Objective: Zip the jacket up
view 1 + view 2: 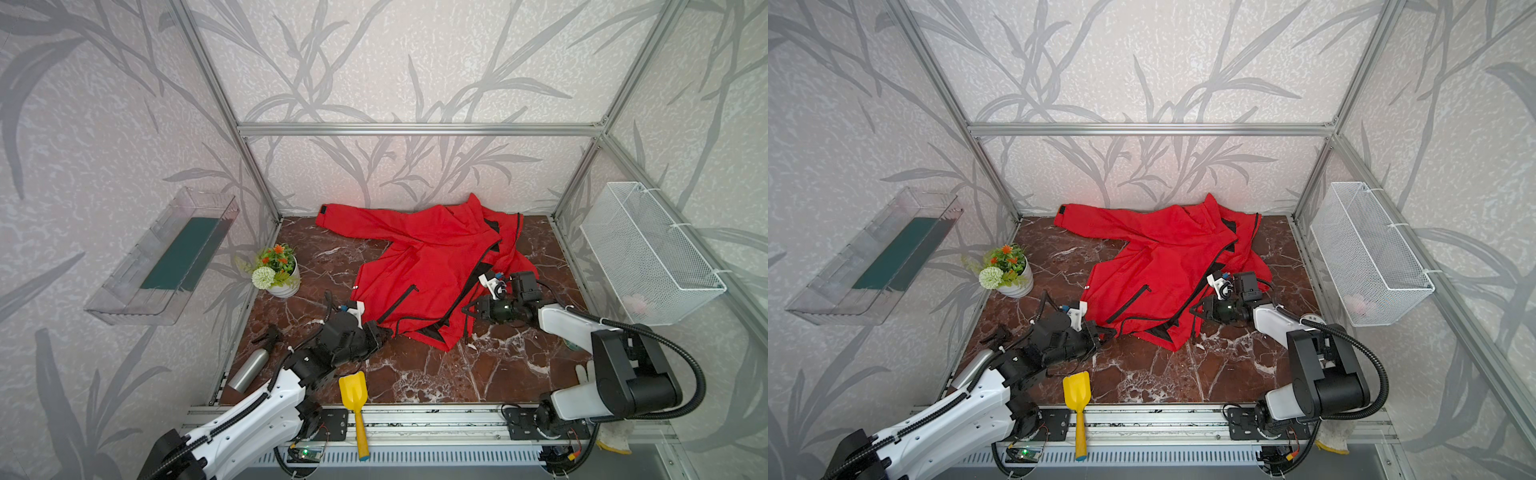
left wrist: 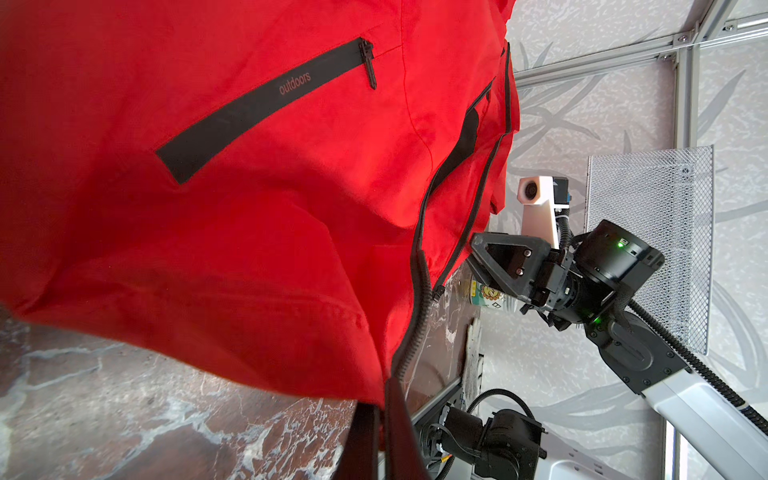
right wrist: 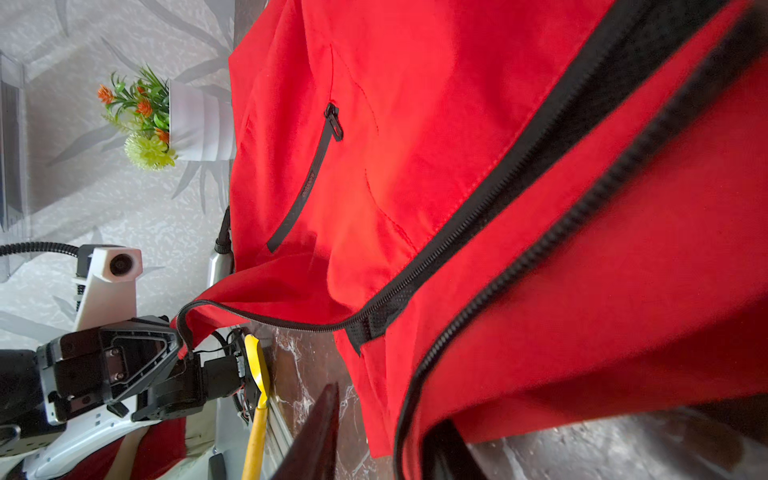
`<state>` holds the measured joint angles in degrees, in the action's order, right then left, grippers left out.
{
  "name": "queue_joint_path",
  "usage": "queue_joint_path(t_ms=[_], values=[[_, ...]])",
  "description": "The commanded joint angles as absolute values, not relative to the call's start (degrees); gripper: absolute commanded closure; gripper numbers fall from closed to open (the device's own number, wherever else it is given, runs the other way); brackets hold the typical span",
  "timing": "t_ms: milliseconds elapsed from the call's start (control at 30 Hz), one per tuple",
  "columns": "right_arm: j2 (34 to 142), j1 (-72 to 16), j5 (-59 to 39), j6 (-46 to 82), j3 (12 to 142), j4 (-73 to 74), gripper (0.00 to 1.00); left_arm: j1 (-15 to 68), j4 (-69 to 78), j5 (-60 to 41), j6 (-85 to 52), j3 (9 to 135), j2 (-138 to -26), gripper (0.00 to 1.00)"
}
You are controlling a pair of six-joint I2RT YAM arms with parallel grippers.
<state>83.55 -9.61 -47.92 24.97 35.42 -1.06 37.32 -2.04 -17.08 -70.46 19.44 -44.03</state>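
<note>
While jacket point(image 1: 419, 266) lies collar point(image 1: 473, 203) far, hem point(image 1: 436, 336) near | left jaws pinch hem | right jaws spread

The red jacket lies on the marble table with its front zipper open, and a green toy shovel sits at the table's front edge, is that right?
Not quite: the shovel is yellow, not green, as both top views show. The jacket and its open zipper are as you said.

I see the brown marble tabletop point(image 1: 415, 374) carrying the red jacket point(image 1: 424, 266), a white flower pot point(image 1: 284, 286) at left, and a steel bottle point(image 1: 247, 372) and yellow shovel point(image 1: 353, 392) near the front edge.
</note>
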Motion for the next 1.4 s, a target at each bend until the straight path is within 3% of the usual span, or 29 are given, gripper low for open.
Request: queue_joint_path(t_ms=[0,667,1067,1367], values=[[82.32,-10.44,-49.30,25.69,34.43,0.58,0.71,37.00,-1.32,-17.23,-70.07,19.88,-43.95,1.00],[79.65,-12.66,-51.72,25.93,33.51,1.52,0.78,36.81,-1.49,-17.41,-69.71,20.22,-43.49,1.00],[79.98,-13.60,-52.10,27.37,33.97,3.49,1.00,36.68,-1.61,-17.36,-69.70,20.90,-43.68,1.00],[73.57,-13.47,-49.50,25.76,34.72,-2.49,1.00,35.75,-1.38,-17.42,-68.62,23.68,-45.31,1.00]])
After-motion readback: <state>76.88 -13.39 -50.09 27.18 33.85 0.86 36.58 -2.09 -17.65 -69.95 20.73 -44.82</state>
